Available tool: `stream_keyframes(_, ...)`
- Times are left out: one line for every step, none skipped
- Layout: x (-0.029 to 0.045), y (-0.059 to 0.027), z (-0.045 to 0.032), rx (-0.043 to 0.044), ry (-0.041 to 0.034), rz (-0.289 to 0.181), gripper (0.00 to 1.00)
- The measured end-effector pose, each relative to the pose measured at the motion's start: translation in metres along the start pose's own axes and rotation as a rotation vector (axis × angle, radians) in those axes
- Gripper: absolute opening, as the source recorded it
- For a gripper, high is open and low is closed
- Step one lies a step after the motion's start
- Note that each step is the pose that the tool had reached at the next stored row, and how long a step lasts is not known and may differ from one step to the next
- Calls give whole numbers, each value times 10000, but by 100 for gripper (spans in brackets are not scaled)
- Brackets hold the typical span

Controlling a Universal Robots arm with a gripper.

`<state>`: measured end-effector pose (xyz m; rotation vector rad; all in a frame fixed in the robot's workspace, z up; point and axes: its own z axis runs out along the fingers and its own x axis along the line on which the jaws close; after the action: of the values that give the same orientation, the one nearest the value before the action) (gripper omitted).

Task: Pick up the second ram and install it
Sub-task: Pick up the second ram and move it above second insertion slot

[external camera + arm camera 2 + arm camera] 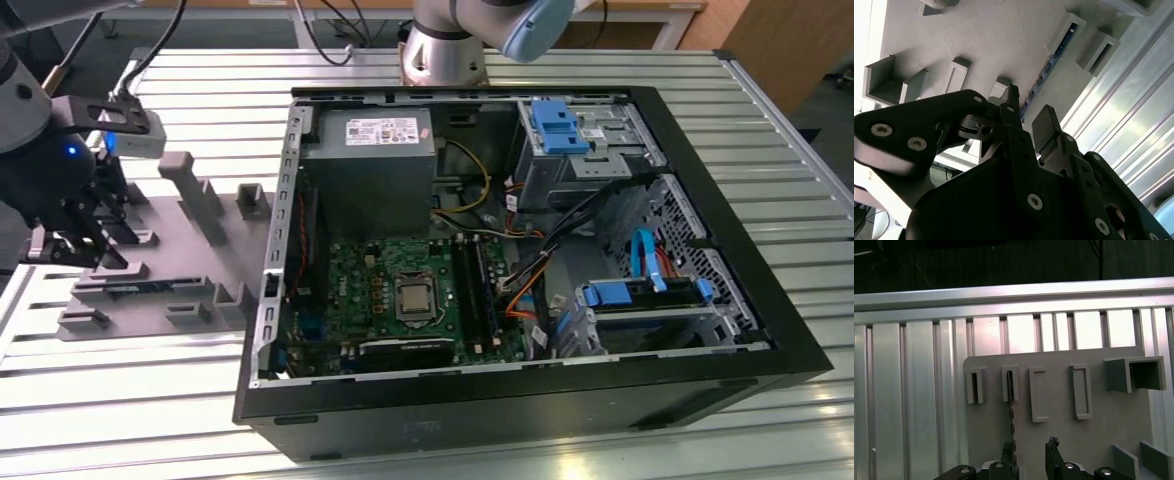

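The second ram (1051, 62) stands on its long edge in a slot of the grey holder tray (979, 40). It shows as a thin blue-dark strip in both wrist views (1011, 405). My gripper (1029, 102) hangs just above the tray, open, and the strip's near end runs into the gap close beside one black finger (1013, 100). In the first wrist view the gripper (1031, 447) sits over the tray (1104, 420). In the exterior view the gripper (91, 255) is over the tray (187, 300) at that view's left, well away from the green motherboard (400, 290).
An open black computer case (747, 330) lies mid-table with a grey power-supply box (367, 170), loose cables and blue drive brackets (641, 292). Upright grey posts (200, 200) rise from the tray. The arm's base (447, 45) stands behind the case on the slatted metal table (134, 400).
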<state>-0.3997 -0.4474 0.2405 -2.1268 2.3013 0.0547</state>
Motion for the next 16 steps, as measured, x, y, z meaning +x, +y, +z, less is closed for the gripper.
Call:
stream_keyframes(4, 10, 18, 0, 0, -2, 38)
stream_keyframes(8, 20, 35, -1, 2, -4, 38)
stream_keyframes(12, 29, 54, 0, 1, -6, 38)
stream_keyframes(16, 32, 73, 2, -1, -8, 38)
stream_keyframes(22, 36, 90, 0, 0, -11, 38)
stream_keyframes(30, 40, 109, -1, 0, -17, 38)
stream_keyframes(38, 40, 127, -1, 1, -33, 38)
stream_keyframes(47, 39, 142, -2, 2, -71, 38)
stream_keyframes(57, 38, 154, -5, 4, -120, 38)
stream_keyframes(64, 37, 164, -5, 4, -174, 38)
stream_keyframes(69, 36, 173, -6, 4, -220, 38)
stream_keyframes(71, 37, 179, -6, 13, -245, 38)
stream_keyframes(73, 36, 187, -5, 35, -262, 38)
stream_keyframes(75, 36, 194, -5, 55, -280, 38)
stream_keyframes(78, 36, 204, -5, 62, -305, 38)
stream_keyframes(81, 36, 214, -7, 63, -353, 38)
